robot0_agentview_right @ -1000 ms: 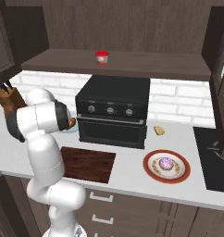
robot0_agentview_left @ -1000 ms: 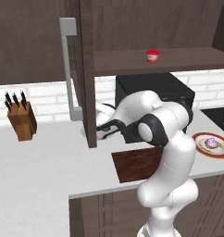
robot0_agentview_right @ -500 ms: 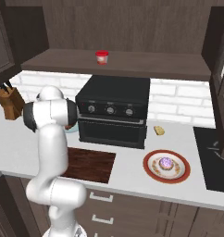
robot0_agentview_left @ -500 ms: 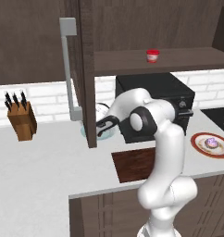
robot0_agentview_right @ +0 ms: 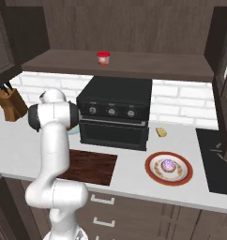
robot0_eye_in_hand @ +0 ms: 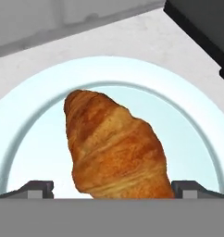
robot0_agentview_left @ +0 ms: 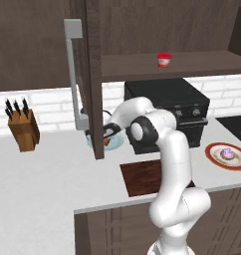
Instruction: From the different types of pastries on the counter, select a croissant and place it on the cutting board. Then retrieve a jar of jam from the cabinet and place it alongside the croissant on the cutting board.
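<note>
Tool (robot0_eye_in_hand: 112, 190) jaws stand spread as wide as they go, one small dark tip at each side of the golden-brown crescent croissant (robot0_eye_in_hand: 116, 148), which lies lengthwise between them. Neither tip presses on the pastry; whether they touch it at all cannot be told. The croissant rests on a round pale blue plate (robot0_eye_in_hand: 26, 134) whose raised rim curves around it.

From the left base camera the tool (robot0_agentview_left: 109, 134) hangs low over that plate (robot0_agentview_left: 95, 144), with a brown speck of croissant (robot0_agentview_left: 107, 141) just under it. The plate sits on the off-white desk (robot0_agentview_left: 43, 184), just left of the black countertop oven (robot0_agentview_left: 167, 99) and partly behind the open dark brown wooden cabinet door (robot0_agentview_left: 95, 74) with its long grey bar handle (robot0_agentview_left: 72, 74).

Nearer the front edge of the desk lies the flat dark reddish-brown wooden cutting board (robot0_agentview_left: 140, 179), bare, partly covered by the white arm. Seen from the right base camera, the same board (robot0_agentview_right: 89, 166) lies in front of the oven (robot0_agentview_right: 115, 112).

A small red-lidded jam jar (robot0_agentview_left: 164, 60) stands upright on the cabinet shelf above the oven (robot0_agentview_right: 103, 58). On the far left of the desk is a wooden knife block (robot0_agentview_left: 23, 129). To the right, an orange-rimmed plate (robot0_agentview_right: 153, 171) carries a round pink-purple frosted pastry (robot0_agentview_right: 168, 164), and a small pale yellow morsel (robot0_agentview_right: 160, 132) lies farther back beside the oven.
</note>
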Available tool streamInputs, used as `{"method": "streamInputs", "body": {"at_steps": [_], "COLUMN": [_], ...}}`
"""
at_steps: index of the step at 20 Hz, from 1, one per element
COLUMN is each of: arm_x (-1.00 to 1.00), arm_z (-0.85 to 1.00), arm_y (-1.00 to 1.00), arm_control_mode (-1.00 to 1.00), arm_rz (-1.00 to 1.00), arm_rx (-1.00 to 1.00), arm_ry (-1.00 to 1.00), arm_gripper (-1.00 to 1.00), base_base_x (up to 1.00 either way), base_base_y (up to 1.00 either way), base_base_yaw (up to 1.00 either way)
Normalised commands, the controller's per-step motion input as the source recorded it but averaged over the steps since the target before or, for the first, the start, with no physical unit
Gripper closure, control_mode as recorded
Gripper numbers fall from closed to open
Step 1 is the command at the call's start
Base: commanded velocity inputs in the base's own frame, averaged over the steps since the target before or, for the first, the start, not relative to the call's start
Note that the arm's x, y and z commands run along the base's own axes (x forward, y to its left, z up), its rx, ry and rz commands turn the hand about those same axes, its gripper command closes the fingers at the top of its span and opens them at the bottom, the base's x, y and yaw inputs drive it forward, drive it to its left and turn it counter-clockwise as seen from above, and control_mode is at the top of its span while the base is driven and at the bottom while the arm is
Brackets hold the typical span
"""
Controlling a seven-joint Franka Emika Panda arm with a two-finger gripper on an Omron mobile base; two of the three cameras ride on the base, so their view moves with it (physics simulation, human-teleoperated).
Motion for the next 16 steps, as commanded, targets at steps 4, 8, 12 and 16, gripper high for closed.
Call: {"method": "streamInputs", "body": {"at_steps": [4, 8, 12, 16], "arm_x": [0.00, 0.00, 0.00, 0.00], "arm_z": [-0.51, -0.50, -0.48, -0.49], "arm_y": [-0.23, -0.26, -0.31, -0.26], "arm_control_mode": [-1.00, -1.00, -1.00, -1.00], "arm_rz": [0.02, 0.05, 0.10, 0.10], "arm_rx": [0.00, 0.06, 0.09, 0.08], "arm_ry": [0.13, 0.19, 0.21, 0.20], "arm_gripper": [-1.00, 1.00, 1.00, 1.00], "base_base_x": [0.00, 0.00, 0.00, 0.00], "base_base_y": [0.00, 0.00, 0.00, 0.00], "base_base_yaw": [0.00, 0.00, 0.00, 0.00]}}
